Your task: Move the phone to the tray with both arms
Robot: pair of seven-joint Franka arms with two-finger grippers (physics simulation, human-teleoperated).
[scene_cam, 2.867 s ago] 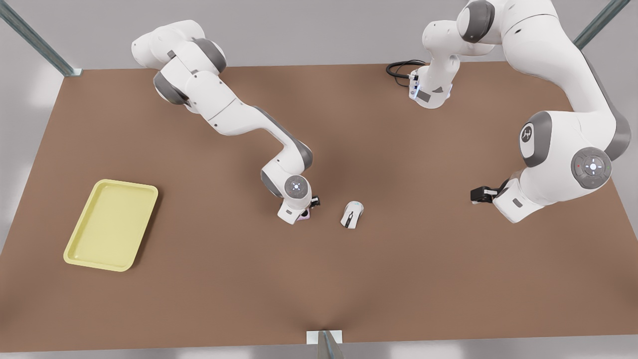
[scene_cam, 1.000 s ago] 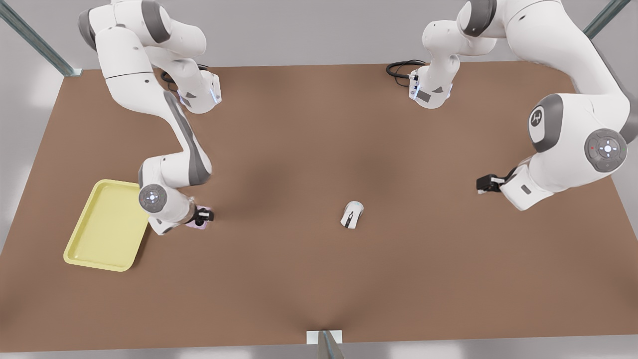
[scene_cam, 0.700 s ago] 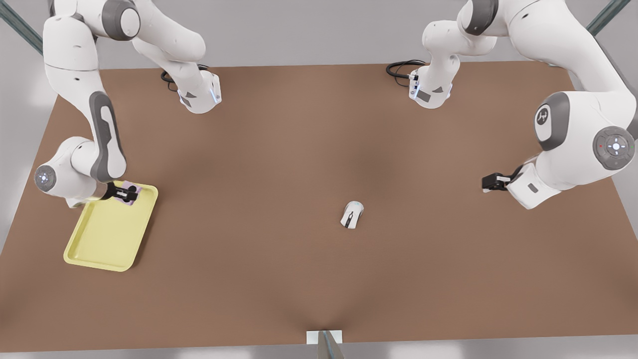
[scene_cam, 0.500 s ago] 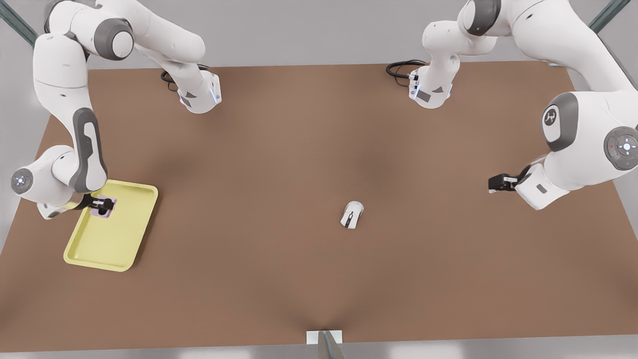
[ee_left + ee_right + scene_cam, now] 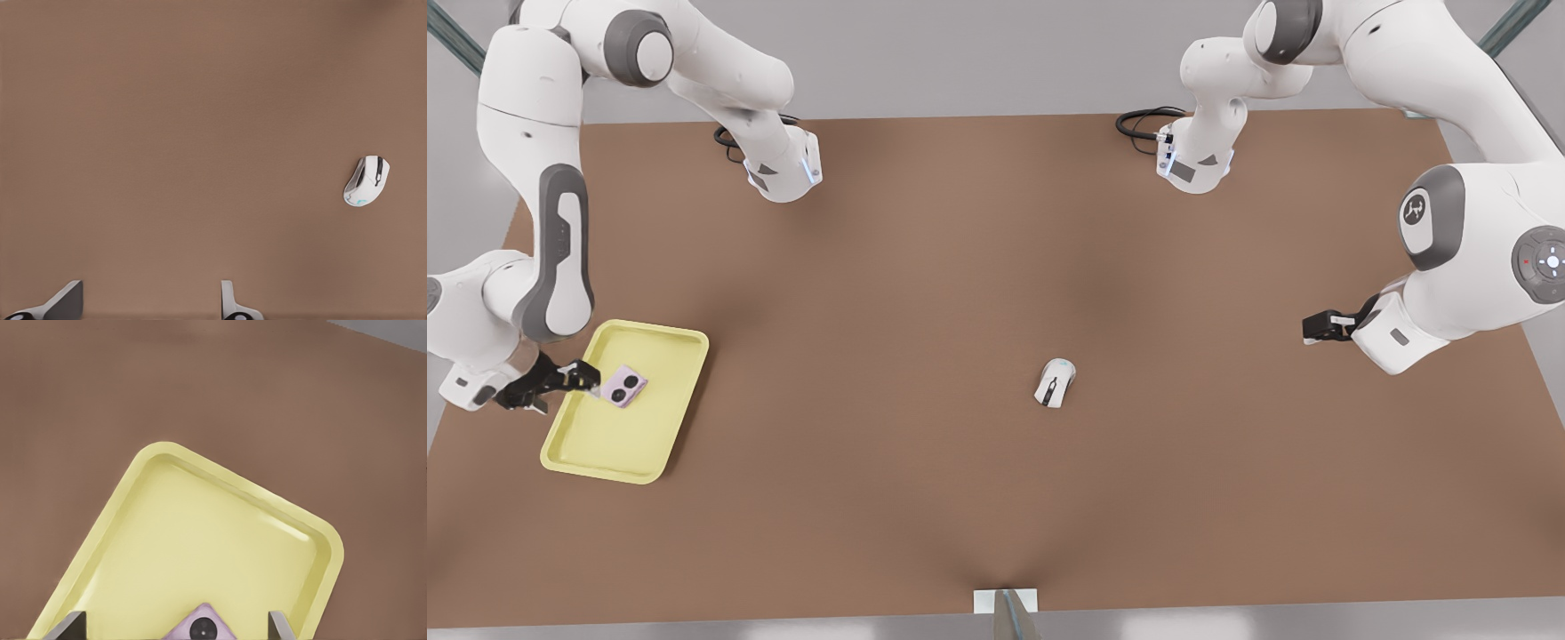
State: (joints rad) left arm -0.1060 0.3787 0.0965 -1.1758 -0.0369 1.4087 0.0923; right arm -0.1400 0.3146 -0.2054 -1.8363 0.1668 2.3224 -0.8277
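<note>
- Shifted over the last half second: right tool [image 5: 585, 380] drawn back toward the tray's edge at the front view's left, with the phone [image 5: 624, 386] left lying on the tray [image 5: 654, 440] instead of under the fingers.
- Phone now flat on the tray floor, lenses up, in the tray's far half, well inside the rim and turned a little askew to it.
- Judged from that: delivery looks done, with only the retreat of the arm left.
- Right tool spread wide, pinching nothing; in the right wrist view one finger on either side of the phone's corner, with yellow tray showing between each finger and the phone.
- Fingertips just over the tray's rim and close to the phone, so a straight lift seems wiser than a sideways sweep that might nudge it.
- Left tool [image 5: 1319, 325] waiting high over the tabletop [image 5: 960, 267] at the front view's right, fingers apart and empty, well away from the tray.
- White mouse [image 5: 1055, 382] alone near mid-tabletop, touched by neither tool.
</note>
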